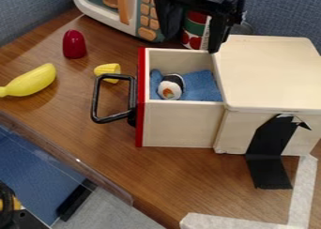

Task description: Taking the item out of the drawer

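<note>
The gripper (193, 41) hangs at the top of the view, above the back edge of the drawer, with its two fingers wide apart and nothing between them. Below it the drawer (182, 125) is pulled out to the left of its cream box (272, 73); it has a red front and a black handle (96, 99). Inside lies a small white, black and orange sushi-like item (171, 87) on a blue cloth (199, 85), apart from the gripper.
A toy microwave (119, 12) and a red and green can (193, 28) stand at the back. Left of the drawer are a red object (74, 44), a yellow piece (108, 71) and a yellow banana (31, 81). Black tape (270, 153) hangs at the box's front.
</note>
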